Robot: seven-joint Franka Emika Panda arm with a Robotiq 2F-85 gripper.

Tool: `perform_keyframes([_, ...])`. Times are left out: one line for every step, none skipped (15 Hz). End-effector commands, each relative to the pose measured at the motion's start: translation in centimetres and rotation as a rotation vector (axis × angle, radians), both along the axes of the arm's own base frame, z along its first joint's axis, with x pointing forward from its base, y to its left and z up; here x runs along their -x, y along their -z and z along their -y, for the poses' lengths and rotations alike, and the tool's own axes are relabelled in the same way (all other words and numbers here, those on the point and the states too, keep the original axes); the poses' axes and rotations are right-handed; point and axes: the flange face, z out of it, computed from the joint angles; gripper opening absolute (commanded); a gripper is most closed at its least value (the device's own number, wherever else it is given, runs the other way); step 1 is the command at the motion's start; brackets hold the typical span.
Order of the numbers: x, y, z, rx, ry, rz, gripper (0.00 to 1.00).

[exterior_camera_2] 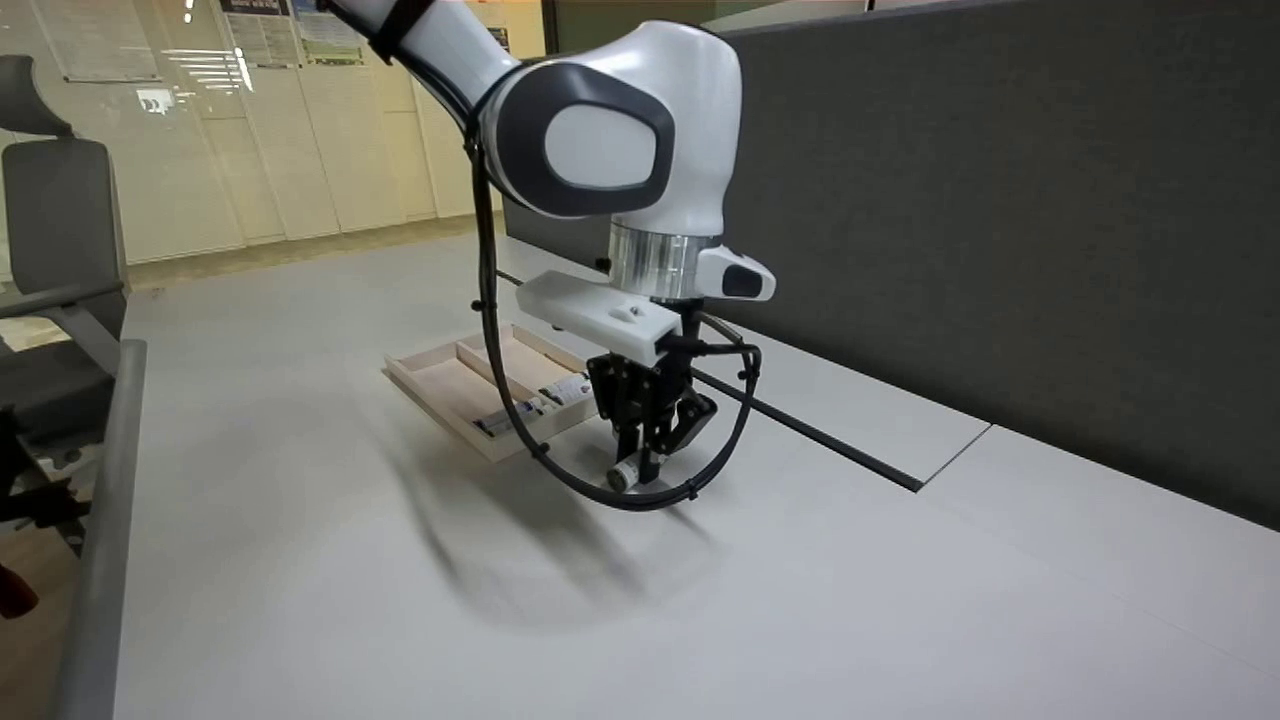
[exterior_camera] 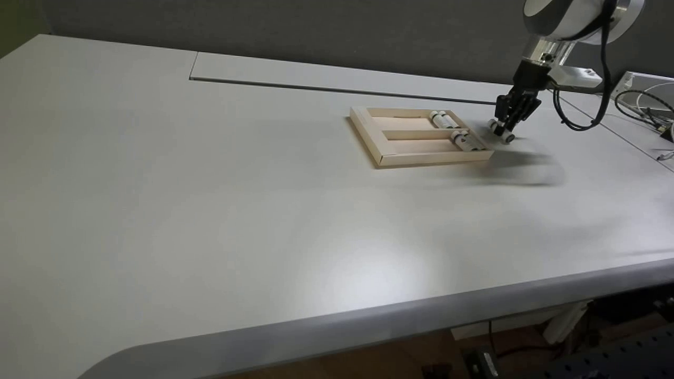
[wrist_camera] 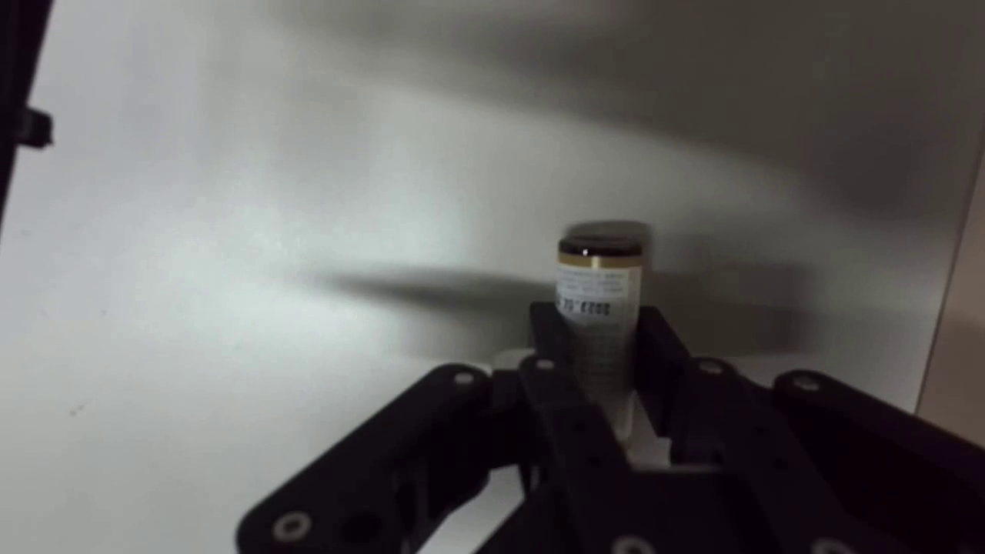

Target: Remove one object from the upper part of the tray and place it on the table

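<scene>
The pincer [exterior_camera_2: 638, 464] holds a bottle [exterior_camera_2: 622, 474] (on its side) beside the tray [exterior_camera_2: 450, 388]

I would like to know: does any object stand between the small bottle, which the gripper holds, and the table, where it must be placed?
Nothing visible does. The gripper holds the small bottle outside the tray, beside it, with only the table seen beneath. Whether the bottle touches the table, I cannot tell.
</scene>
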Motion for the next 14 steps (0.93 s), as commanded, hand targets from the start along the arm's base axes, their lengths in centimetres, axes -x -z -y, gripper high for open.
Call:
perform_keyframes([-1.2, -1.2, -0.1, 0.021, 0.017, 0.012, 0.52])
perform_keyframes([-1.3, -1.8, -0.3, 0.018, 0.017, 0.017, 0.57])
perform_keyframes([-1.5, -2.9, -0.5, 0.014, 0.018, 0.021, 0.65])
perform_keyframes([-1.7, -3.8, -0.7, 0.006, 0.021, 0.022, 0.71])
perform_keyframes([-1.8, -5.0, -0.9, -0.003, 0.026, 0.014, 0.78])
perform_keyframes([-1.8, -6.2, -1.1, -0.015, 0.028, 0.009, 0.86])
perform_keyframes([-1.7, -7.4, -1.3, -0.023, 0.029, 0.0, 0.92])
perform_keyframes([-1.6, -8.8, -1.5, -0.031, 0.025, -0.006, 0.98])
perform_keyframes([-1.5, -10.0, -1.7, -0.041, 0.018, -0.01, 1.0])
perform_keyframes([-1.2, -11.4, -1.8, -0.045, 0.018, -0.017, 1.0])
perform_keyframes([-1.1, -12.5, -1.9, -0.029, 0.035, -0.01, 1.0])
perform_keyframes([-1.9, -10.3, -1.6, -0.029, -0.005, -0.004, 1.0])
perform_keyframes([-1.9, -11.5, -1.6, -0.028, -0.002, -0.001, 1.0])
perform_keyframes([-1.8, -12.2, -1.6, -0.028, 0.0, 0.003, 1.0])
